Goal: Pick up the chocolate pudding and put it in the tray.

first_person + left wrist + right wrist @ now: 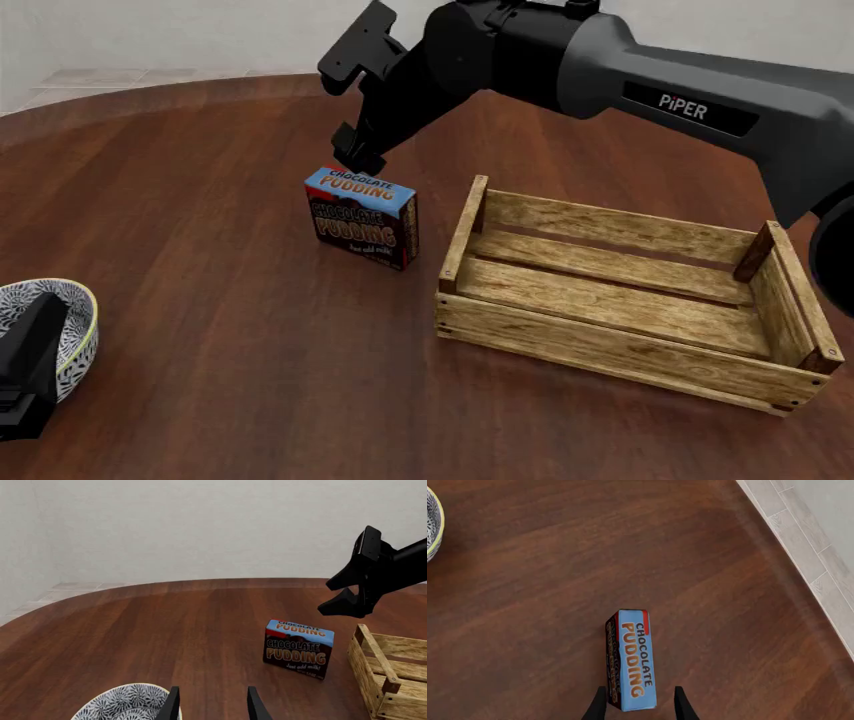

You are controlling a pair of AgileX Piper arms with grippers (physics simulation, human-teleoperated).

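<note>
The black right claw [358, 112] hangs open above the small blue-and-brown cardboard pudding box [362, 217], beside the rough slatted wooden crate [627, 345].

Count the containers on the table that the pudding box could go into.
2. The wooden crate sits on the table's right side, just right of the pudding box. The patterned bowl sits at the left edge, partly hidden behind the left claw.
</note>
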